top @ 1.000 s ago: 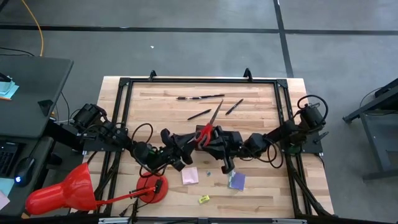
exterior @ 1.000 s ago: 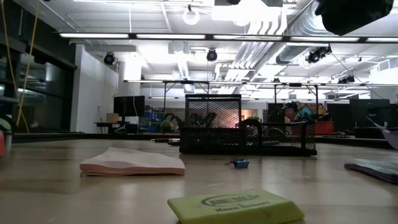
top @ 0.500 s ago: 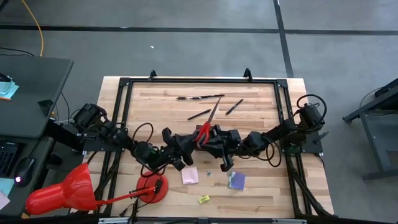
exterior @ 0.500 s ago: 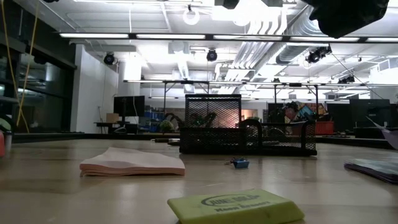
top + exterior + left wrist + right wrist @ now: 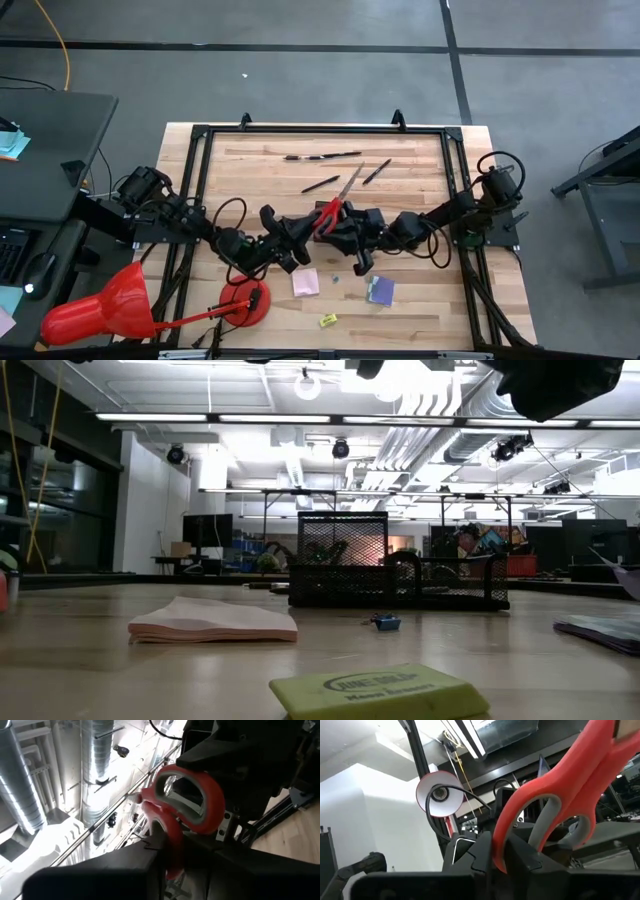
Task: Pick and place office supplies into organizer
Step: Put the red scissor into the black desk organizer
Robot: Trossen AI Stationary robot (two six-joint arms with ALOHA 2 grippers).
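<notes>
The red-handled scissors (image 5: 335,205) are held above the table's middle, blades pointing toward the far right. My left gripper (image 5: 305,226) and my right gripper (image 5: 350,226) meet at the handles, each shut on them. The black mesh organizer (image 5: 395,575) stands on the table in the low view; the arms hide it in the high view. A pink sticky pad (image 5: 306,282), a purple pad (image 5: 380,290), a yellow eraser (image 5: 327,320) and a tiny blue piece (image 5: 334,279) lie near the front. Three dark pens (image 5: 322,156) lie at the back. My left gripper pinches one red handle loop (image 5: 167,837) of the scissors between its two fingers, coming from the table's left. The scissors are lifted clear of the table. My right gripper pinches the other red handle loop (image 5: 499,845) between its two fingers, coming from the table's right. The blades stick out beyond the fingers.
A black metal frame (image 5: 200,140) runs round the working area. A big red cone (image 5: 100,305) and a red disc with a stick (image 5: 245,300) sit at the front left. Bare wood lies between the pens and the arms.
My right gripper has moved a little toward the table's left. The scissors have turned slightly: the blade tips have swung toward the right edge while the handles stayed between the two grippers.
</notes>
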